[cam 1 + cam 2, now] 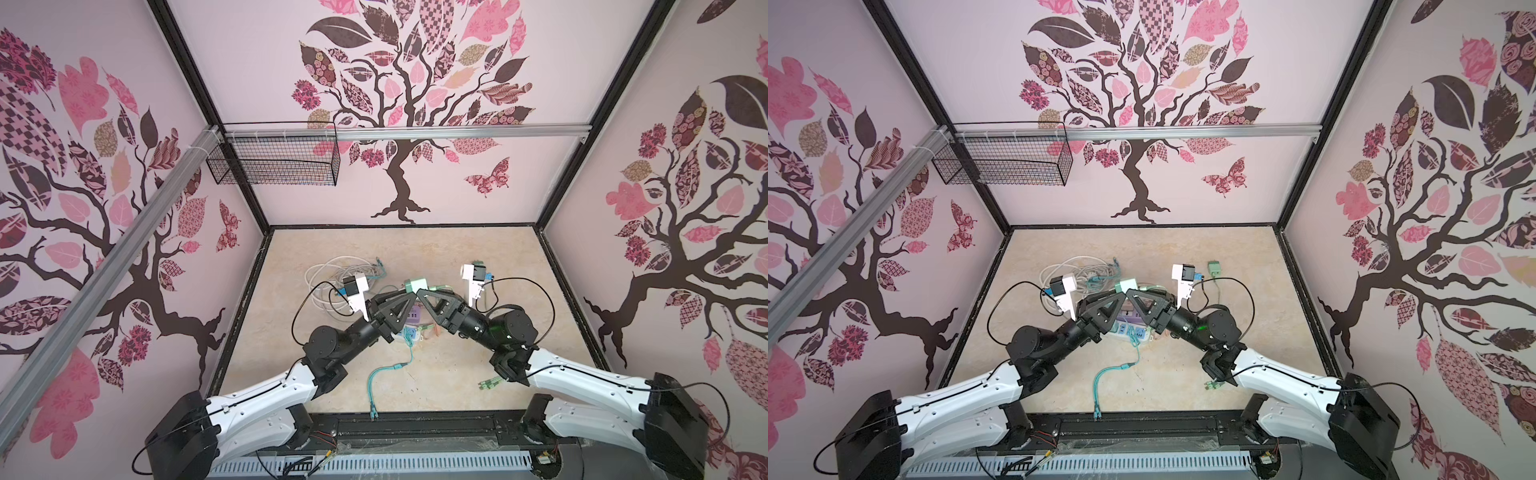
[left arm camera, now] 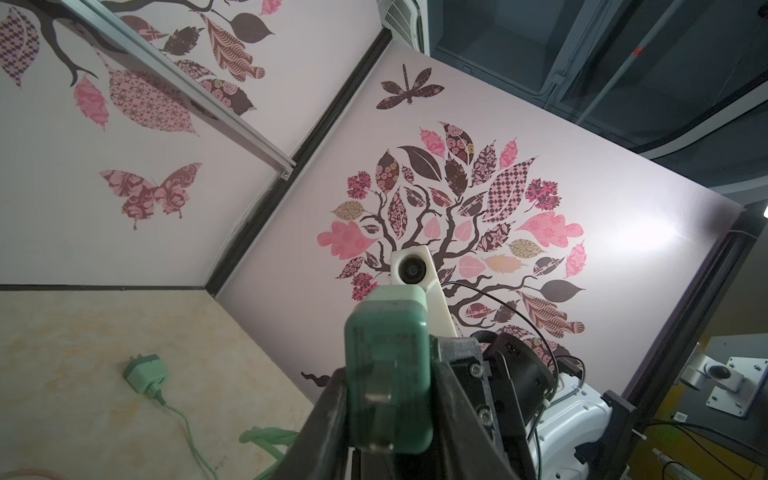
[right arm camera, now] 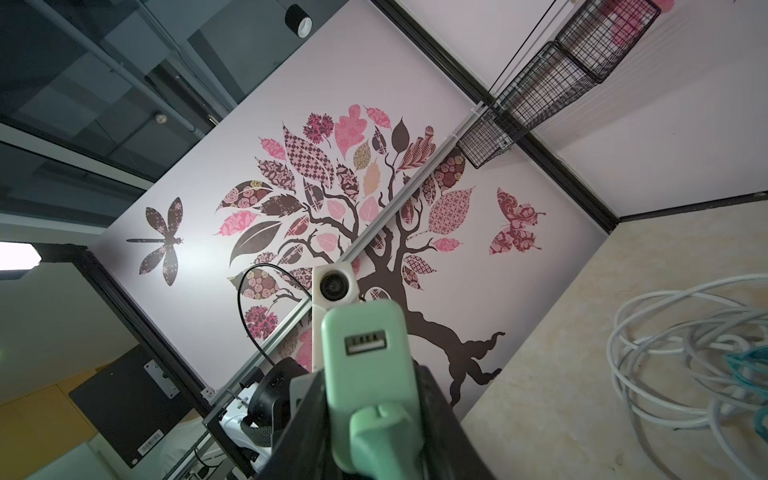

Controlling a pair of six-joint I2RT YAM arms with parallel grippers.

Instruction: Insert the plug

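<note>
Mint-green glossy plastic charger plug: rounded block, flat prongs, USB port opposite. Aloft over table centre between left tool and right tool; can't tell which one grips.

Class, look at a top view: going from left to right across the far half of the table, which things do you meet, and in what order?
white cable coil → raised green charger → right wrist camera → loose green charger
</note>
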